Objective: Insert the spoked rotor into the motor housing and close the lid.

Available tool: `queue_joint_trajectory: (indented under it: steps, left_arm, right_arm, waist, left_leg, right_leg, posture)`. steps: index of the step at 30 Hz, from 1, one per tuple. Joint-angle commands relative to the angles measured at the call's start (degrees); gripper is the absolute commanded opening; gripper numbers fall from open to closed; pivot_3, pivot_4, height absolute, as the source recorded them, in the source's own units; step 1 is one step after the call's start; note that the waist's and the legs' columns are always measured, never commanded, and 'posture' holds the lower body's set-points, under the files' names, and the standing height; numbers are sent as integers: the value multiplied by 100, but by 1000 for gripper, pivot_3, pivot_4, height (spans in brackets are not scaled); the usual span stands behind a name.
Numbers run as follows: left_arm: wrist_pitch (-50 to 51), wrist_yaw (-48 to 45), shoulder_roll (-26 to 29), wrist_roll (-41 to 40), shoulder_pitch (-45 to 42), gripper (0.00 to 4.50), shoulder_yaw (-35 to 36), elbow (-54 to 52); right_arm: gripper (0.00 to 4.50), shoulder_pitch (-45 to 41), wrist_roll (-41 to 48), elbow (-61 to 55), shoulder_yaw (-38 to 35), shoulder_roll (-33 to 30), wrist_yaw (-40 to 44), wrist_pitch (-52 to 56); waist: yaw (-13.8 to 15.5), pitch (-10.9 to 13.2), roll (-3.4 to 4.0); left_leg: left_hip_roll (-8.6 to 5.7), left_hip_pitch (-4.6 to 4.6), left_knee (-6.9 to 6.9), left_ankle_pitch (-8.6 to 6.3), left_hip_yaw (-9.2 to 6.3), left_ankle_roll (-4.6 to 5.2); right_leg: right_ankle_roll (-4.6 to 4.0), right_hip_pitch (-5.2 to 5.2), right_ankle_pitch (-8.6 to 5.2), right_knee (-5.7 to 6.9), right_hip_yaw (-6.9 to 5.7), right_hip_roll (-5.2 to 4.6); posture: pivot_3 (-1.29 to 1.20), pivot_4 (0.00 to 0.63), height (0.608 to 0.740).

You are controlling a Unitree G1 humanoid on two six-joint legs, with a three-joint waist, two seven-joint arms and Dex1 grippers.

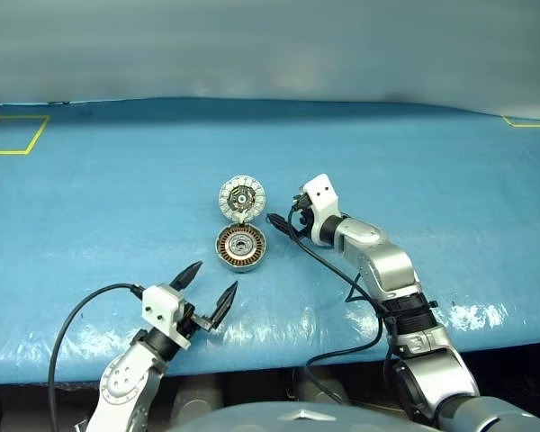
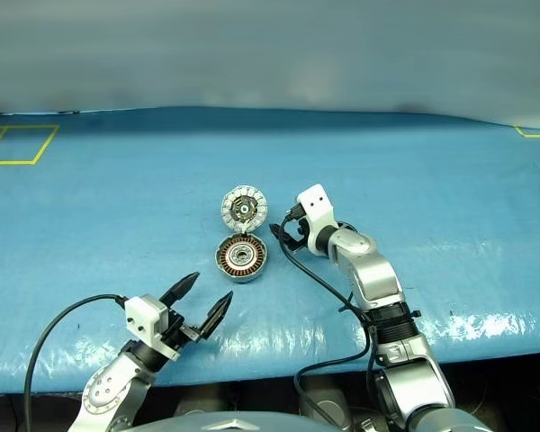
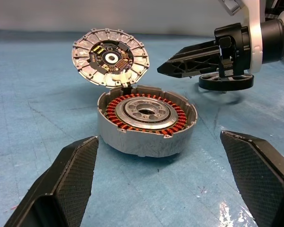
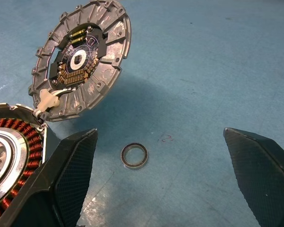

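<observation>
— Handling of the motor housing (image 1: 241, 247)?
— Looks dense and rigid, with a metal shell. Sits on the blue surface (image 1: 90, 180), ahead of the left arm and beside the right. Best taken by the smooth outer wall, never by the copper windings (image 3: 132, 101), which are probably fragile.
— And the lid (image 1: 242, 197)?
— Stands propped open at the housing's far edge, ribbed face forward, tethered by thin wires. Thin, stiff, probably light. Better pushed at the rim, away from the wires.
— End effectors?
— Left end effector (image 1: 216, 275) released and empty, near the front edge. Right end effector (image 4: 159, 134) likewise spread wide, grasping nothing, just beside the lid.
— Differences between views?
— From the right wrist: a small black ring (image 4: 134, 156) lying on the surface, plus the lid's white connector. Too small to make out from the head.
</observation>
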Motion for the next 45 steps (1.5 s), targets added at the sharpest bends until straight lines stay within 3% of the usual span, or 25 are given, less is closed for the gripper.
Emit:
queue_joint_trajectory:
  steps: [1, 15, 44, 45]
  left_arm:
    - [-26, -52, 49, -45, -11, 4500, -46, -176]
    - [140, 1, 123, -31, -73, 4500, -97, -302]
    - [208, 34, 115, -16, -92, 4500, -123, -307]
    - [210, 31, 116, -14, -91, 4500, -128, -304]
  right_arm:
    - [4488, 52, -59, -271, 25, -15, -18, -161]
    - [4488, 181, -316, -359, 193, -76, -11, -305]
    - [4488, -242, -987, 1466, 442, 411, -140, -1096]
    - [4311, -243, -1008, 1487, 444, 435, -166, -1062]
  waist:
    - [1, 0, 0]
    - [4, 0, 0]
    - [-6, -2, -1]
    - [-7, -2, -1]
  left_leg:
    - [0, 0, 0, 0, 0, 0]
    - [0, 0, 2, 0, -1, 0]
    - [0, 8, 4, 0, 2, 0]
    - [0, 8, 4, 0, 2, 0]
  right_leg:
    - [0, 0, 0, 0, 0, 0]
    - [1, 1, 1, 0, 0, 0]
    - [2, 7, 2, 5, 3, 0]
    - [2, 7, 2, 5, 3, 0]
  posture:
    - [0, 150, 740]
    - [0, 150, 740]
    - [0, 150, 740]
    - [0, 150, 740]
